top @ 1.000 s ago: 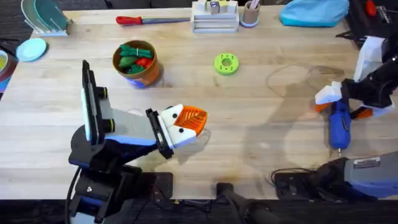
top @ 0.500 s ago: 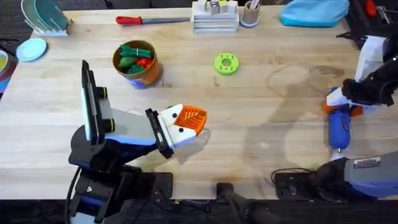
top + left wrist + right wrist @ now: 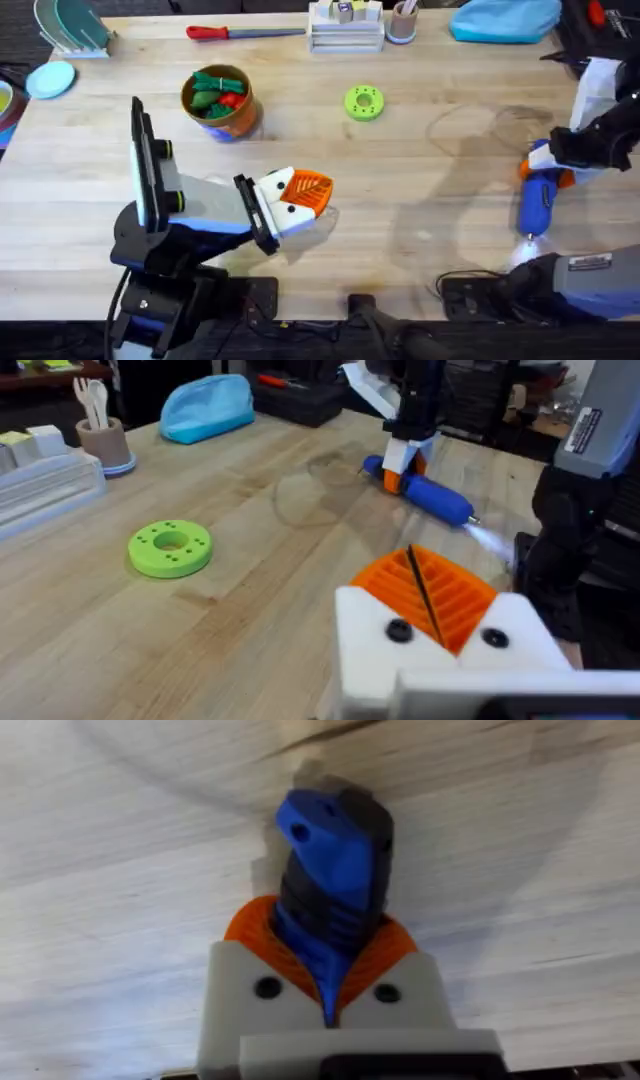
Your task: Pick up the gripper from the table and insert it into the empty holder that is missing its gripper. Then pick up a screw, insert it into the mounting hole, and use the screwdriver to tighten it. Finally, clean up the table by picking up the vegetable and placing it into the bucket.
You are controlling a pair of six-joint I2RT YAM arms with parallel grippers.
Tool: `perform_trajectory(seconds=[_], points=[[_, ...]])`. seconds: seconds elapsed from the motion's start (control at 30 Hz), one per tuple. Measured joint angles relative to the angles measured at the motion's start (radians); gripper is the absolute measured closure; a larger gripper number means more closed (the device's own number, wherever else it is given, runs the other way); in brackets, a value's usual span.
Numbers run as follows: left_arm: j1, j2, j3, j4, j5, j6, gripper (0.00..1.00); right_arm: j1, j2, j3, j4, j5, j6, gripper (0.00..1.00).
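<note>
My right jaws (image 3: 545, 168) are clenched on the screwdriver (image 3: 535, 200), gripping it at the rear of its blue body; in my right wrist view the orange pads (image 3: 250, 925) hug both sides of it. Over the last second those jaws slid from beside the tool onto it, and the screwdriver has its bit end still pointing back toward my right base at the near edge of the surface (image 3: 420, 200). From the left wrist view its body (image 3: 425, 495) looks tilted, rear end raised, a pale glow at the bit tip. I judge that I have just taken hold and begun lifting.

My left jaws (image 3: 300, 200) are pressed shut, orange wedges together on their white mounts (image 3: 440, 640), empty, parked low over the surface and unmoved.

The bucket (image 3: 217, 100) sits well apart on the far left, heaped with green and red toy vegetables. The green disc (image 3: 363, 102) lies near the middle, the red-handled file (image 3: 230, 32) along the far edge. I see no loose orange fingertip and no screw.

With the tool in hand, lifting it looks like the step I am on.
</note>
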Motion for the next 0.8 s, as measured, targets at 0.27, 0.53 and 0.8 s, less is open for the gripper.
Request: perform_trajectory(seconds=[0.27, 0.53, 0.8], points=[[0.0, 0.0, 0.0, 0.0, 0.0, 0.0, 0.991, 0.0, -0.162, -0.014, 0.007, -0.142, 0.0, 0.98], [0.0, 0.0, 0.0, 0.0, 0.0, 0.0, 0.991, 0.022, -0.339, -0.014, 0.006, -0.37, 0.03, 0.98], [0.0, 0.0, 0.0, 0.0, 0.0, 0.0, 0.991, 0.16, -0.569, -0.014, 0.055, -0.434, 0.055, 0.98]])
